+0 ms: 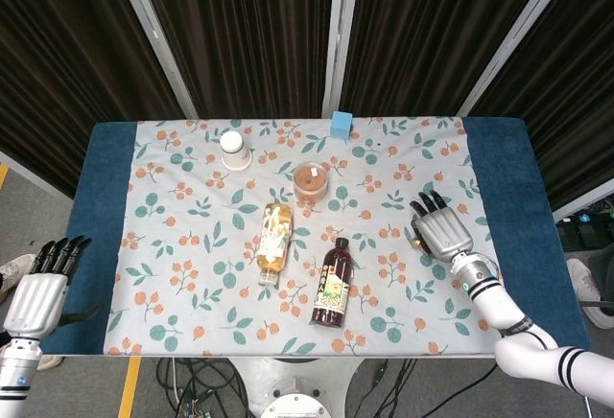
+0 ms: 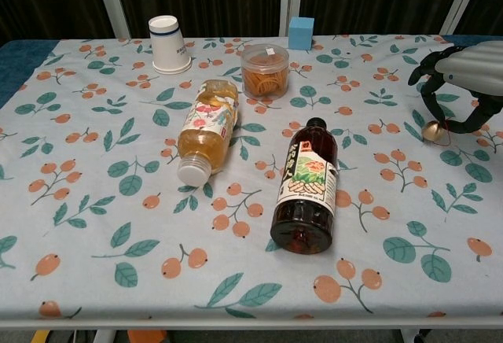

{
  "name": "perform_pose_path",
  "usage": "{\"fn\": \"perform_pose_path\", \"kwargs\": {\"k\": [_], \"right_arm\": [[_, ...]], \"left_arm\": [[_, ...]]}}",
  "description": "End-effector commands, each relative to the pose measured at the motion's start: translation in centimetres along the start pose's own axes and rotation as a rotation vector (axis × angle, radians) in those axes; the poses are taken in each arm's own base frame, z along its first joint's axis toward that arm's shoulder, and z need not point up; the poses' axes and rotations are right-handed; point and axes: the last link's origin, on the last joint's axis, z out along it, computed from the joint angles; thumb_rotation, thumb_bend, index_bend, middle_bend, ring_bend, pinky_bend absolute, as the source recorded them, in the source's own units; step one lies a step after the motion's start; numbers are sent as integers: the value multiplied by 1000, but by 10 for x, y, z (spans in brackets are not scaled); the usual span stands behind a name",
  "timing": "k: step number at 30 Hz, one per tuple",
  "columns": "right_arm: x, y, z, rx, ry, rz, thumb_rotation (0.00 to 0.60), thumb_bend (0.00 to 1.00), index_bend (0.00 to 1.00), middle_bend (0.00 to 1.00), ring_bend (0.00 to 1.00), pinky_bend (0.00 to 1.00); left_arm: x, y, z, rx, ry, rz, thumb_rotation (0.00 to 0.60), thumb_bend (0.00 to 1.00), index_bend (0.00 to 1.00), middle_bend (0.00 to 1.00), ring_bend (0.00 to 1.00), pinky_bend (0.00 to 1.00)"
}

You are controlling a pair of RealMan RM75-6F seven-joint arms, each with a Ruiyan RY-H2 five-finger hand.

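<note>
My right hand (image 1: 439,229) hovers over the right part of the floral cloth, fingers spread and curved, holding a small gold ball; the chest view shows the right hand (image 2: 460,75) at the right edge. Nearest to it lies a dark bottle (image 1: 331,284) on its side, base toward me (image 2: 306,189). A yellow tea bottle (image 1: 272,241) lies beside the dark one, white cap toward me (image 2: 206,129). My left hand (image 1: 38,293) hangs off the table's near left corner, fingers straight, empty.
An upturned paper cup (image 1: 233,150) (image 2: 168,44) stands at the back left. A clear tub of orange bands (image 1: 311,179) (image 2: 265,69) sits mid-back, and a blue cube (image 1: 341,125) (image 2: 300,33) at the far edge. Dark curtains hang behind.
</note>
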Motion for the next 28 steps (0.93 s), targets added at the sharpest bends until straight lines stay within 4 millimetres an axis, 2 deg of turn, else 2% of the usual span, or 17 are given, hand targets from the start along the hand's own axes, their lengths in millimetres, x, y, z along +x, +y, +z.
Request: {"fn": "perform_pose_path", "kwargs": {"k": [1,3,5,6,7,10,13,16,20,23,28], "right_arm": [[-1,0,2,1,-8,-9,600,314,750,156,0,0],[-1,0,2,-1,-14,-13,600,274,721,149,0,0],[-2,0,2,-4,-23,-16,600,215,648,142,0,0],[-2,1,2,-6,-26,-20,600,174,564,134,0,0],[-2,1,2,-10,-28,-22,600,130,436,115,0,0],[-1,3,1,-24,-27,-14,600,62,145,49,0,0],[4,6,-2,-38,-1,8,600,44,5,3,0,0],[16,12,-14,-59,72,64,600,44,0,0,0,0],[26,34,-56,-110,207,135,600,43,0,0,0,0],[21,52,-93,-165,285,162,600,42,0,0,0,0],[0,72,-148,-257,339,211,600,42,0,0,0,0]], "left_arm": [[0,0,0,0,1,-1,600,0,36,50,0,47],[-1,0,0,1,1,-1,600,0,36,49,0,47],[-1,-1,0,3,0,-1,600,0,36,49,0,47],[-1,-1,0,4,1,-1,600,0,36,49,0,47],[-1,-1,0,5,1,-1,600,0,36,49,0,47],[0,-2,-1,6,4,-1,600,0,36,49,0,47],[0,-2,-1,5,7,-1,600,0,36,49,0,47],[1,-2,-1,5,13,-1,600,0,36,49,0,47],[5,-3,-2,8,30,-1,600,0,36,49,0,47],[7,-3,-2,11,43,-2,600,0,36,49,0,47],[11,-6,-3,16,58,7,600,0,36,49,0,47]]}}
